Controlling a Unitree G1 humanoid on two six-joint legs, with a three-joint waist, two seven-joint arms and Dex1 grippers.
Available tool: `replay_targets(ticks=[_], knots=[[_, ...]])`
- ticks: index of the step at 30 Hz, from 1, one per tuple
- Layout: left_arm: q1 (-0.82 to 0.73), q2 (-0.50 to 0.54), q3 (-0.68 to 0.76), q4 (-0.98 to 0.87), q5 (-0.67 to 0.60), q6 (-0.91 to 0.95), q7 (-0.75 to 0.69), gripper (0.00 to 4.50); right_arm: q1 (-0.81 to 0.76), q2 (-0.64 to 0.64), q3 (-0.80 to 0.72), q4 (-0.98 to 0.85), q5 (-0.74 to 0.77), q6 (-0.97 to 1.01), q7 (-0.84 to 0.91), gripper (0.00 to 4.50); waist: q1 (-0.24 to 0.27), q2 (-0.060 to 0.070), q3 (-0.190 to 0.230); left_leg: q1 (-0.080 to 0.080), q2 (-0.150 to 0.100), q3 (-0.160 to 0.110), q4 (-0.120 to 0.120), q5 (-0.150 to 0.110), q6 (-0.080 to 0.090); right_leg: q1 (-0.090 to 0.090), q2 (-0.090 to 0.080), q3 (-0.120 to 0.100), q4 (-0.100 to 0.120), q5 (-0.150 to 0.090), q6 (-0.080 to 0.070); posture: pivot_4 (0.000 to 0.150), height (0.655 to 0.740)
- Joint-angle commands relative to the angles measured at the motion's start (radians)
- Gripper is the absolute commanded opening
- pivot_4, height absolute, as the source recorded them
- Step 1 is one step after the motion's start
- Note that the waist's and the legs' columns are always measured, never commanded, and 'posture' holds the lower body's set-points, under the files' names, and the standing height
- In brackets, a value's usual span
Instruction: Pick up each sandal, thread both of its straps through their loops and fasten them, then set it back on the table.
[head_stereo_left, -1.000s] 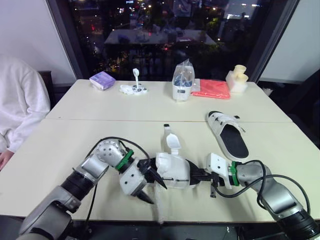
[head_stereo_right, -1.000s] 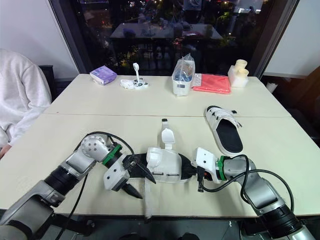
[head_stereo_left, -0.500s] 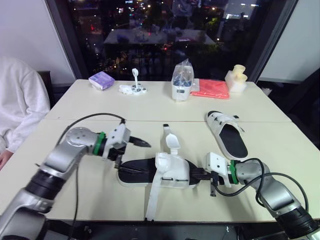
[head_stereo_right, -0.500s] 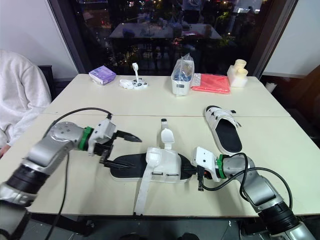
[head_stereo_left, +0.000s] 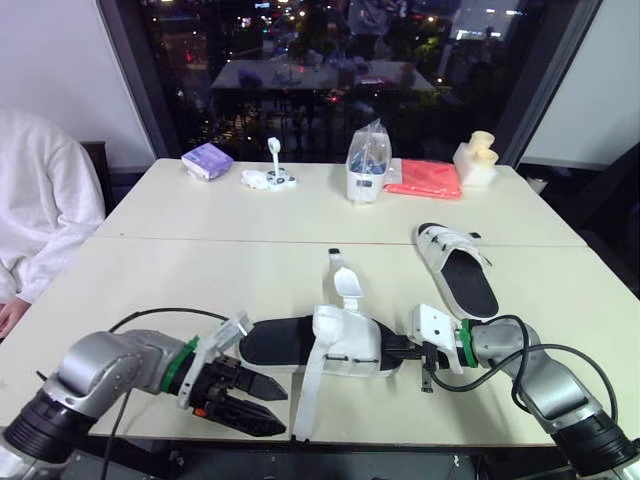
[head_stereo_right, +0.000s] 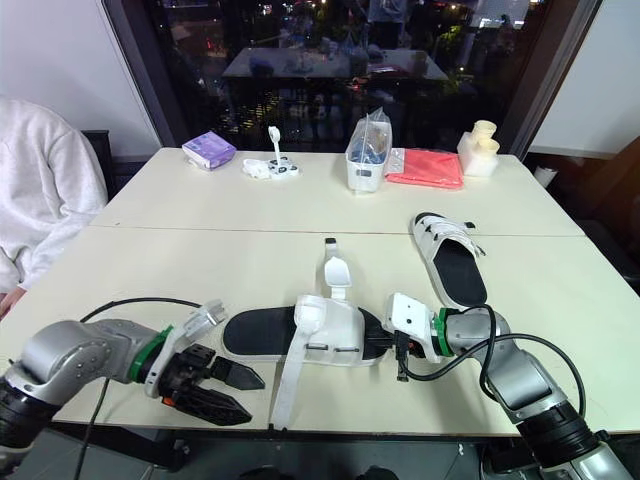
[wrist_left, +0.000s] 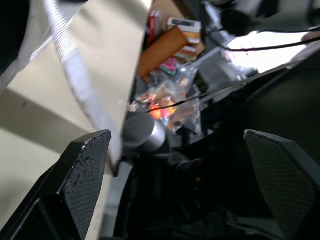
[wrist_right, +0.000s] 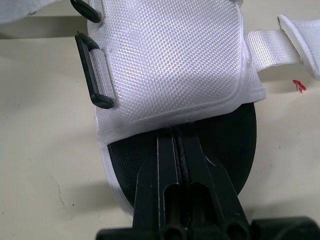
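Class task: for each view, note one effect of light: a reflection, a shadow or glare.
Eye views: the dark window mirrors the lit table. Right wrist view: the sandal throws a soft shadow on the table beside its sole. Left wrist view: a bright patch glares past the table's edge; a shadow band lies by the strap.

I read the near sandal (head_stereo_left: 345, 345) as white weave over a black sole. Worktop (head_stereo_left: 200, 270) cream, cloth (head_stereo_left: 422, 178) red, packet (head_stereo_left: 206, 160) lilac.
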Motion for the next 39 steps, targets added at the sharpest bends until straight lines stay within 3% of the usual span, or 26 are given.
replay_targets(ticks=[1,15,18,25,32,39], knots=[[0.003,-0.031,-0.033,0.016,0.069,-0.021,0.044,4.46,0.014,-0.002,0.001,-0.024,-0.007,0.005,-0.004,0.0,0.0,0.0,0.0,0.0,0.0,0.0,0.0,0.0,0.0,0.0,0.0,0.0,0.0,0.0,0.0,0.15,0.74],[-0.02,-0.247,-0.043,0.137,0.097,0.009,0.108,4.46,0.029,-0.003,-0.002,-0.05,-0.004,0.021,-0.017,0.0,0.0,0.001,-0.001,0.0,0.0,0.0,-0.001,0.0,0.0,0.0,-0.003,0.0,-0.001,-0.001,-0.001,0.15,0.74],[-0.026,-0.274,-0.021,0.143,0.082,0.036,0.129,3.63,0.036,-0.005,-0.004,-0.061,-0.002,0.029,-0.018,0.0,0.0,0.001,-0.001,0.0,0.0,0.0,-0.001,0.0,-0.001,0.0,-0.003,0.0,-0.001,-0.001,-0.001,0.15,0.74],[-0.023,-0.283,0.013,0.139,0.053,0.077,0.142,0.04,0.048,-0.007,-0.004,-0.076,-0.003,0.038,-0.022,0.0,0.0,0.002,-0.001,0.0,-0.001,0.0,-0.002,0.0,-0.001,-0.001,-0.003,0.0,-0.001,-0.001,-0.002,0.15,0.74],[-0.176,-0.322,0.164,0.257,-0.082,0.181,0.11,0.04,0.036,-0.011,0.002,-0.061,-0.006,0.035,-0.009,0.0,0.003,0.002,-0.001,-0.001,-0.001,-0.001,-0.002,0.0,-0.001,-0.002,-0.004,0.0,-0.001,-0.001,-0.002,0.15,0.74],[-0.381,-0.361,0.19,0.47,-0.05,0.17,0.061,0.04,0.017,-0.009,0.004,-0.035,-0.014,0.023,-0.001,0.0,0.0,0.002,-0.001,-0.001,-0.001,0.0,-0.002,0.0,-0.001,-0.002,-0.004,-0.001,-0.002,0.0,-0.001,0.15,0.74]])
